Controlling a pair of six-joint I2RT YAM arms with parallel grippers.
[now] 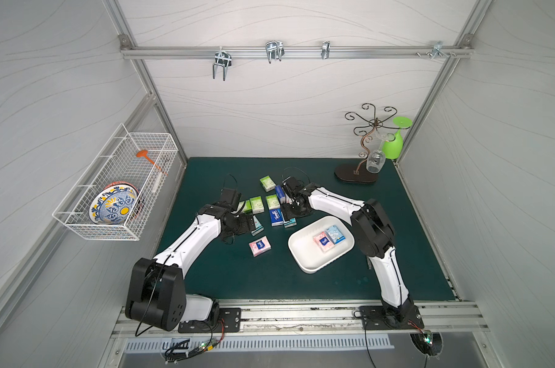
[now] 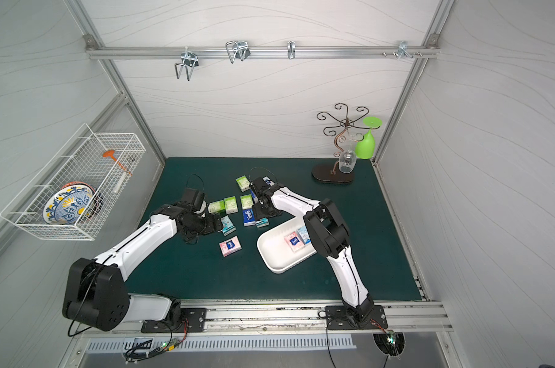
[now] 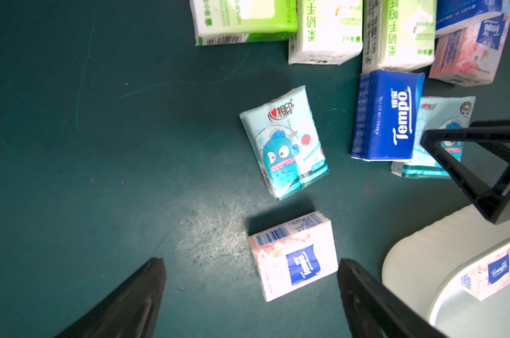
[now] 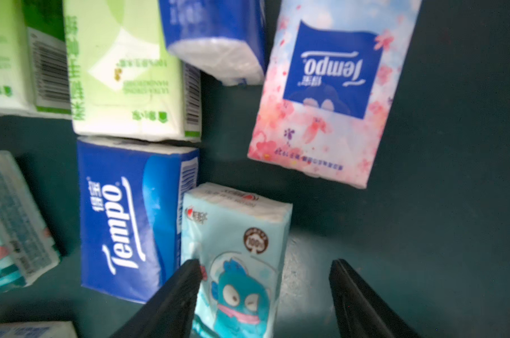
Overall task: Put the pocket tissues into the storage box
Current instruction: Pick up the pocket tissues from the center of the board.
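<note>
Teal packet (image 4: 242,234): likely soft, light, slick film; my right tool (image 4: 265,263) open astride it, I'd pinch its long sides; left tool (image 3: 250,260) open.

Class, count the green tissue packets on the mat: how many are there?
4. The far packet lies alone; nearer, left packet, middle packet and right packet sit in a row. More may be hidden.
</note>
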